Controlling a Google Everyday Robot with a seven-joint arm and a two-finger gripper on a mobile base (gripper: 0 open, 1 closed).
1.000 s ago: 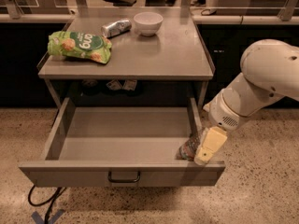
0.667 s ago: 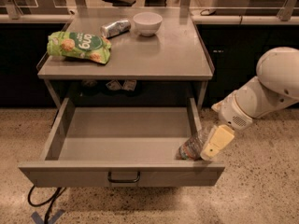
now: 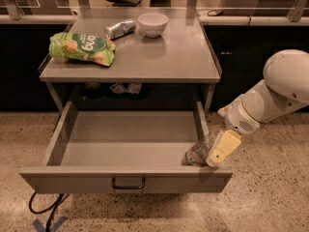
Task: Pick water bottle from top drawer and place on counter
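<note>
On the speckled floor at the far left a black cable (image 3: 43, 206) loops out from under the furniture, away from the work. Above it the green snack bag (image 3: 82, 47) lies flat on the left of the desk (image 3: 164, 62), with the silver can (image 3: 119, 29) on its side just behind it and the white bowl (image 3: 153, 24) upright beside the can. All three sit toward the back and left, so the bare front and right of the desk looks the sensible place to set something down. Below, the top drawer (image 3: 72, 180) is pulled well out with its black bar handle (image 3: 128, 183) facing the camera, leaving its floor open from above. It holds only the water bottle (image 3: 196, 152), leaning at a tilt in the front right corner, its upper end over the right wall and near the front panel. The claw (image 3: 216, 154) reaches down into that corner at the bottle's right-hand end, touching it or just beside it. I cannot tell whether it is spread around the bottle or clamped on it, because the pale claw body hides the contact. The white arm (image 3: 275, 91) comes in from the right over the drawer wall, presumably because the bottle leans tight against that side. The bottle's lower end rests on the drawer floor, so the grasp seems to be the step in hand.
</note>
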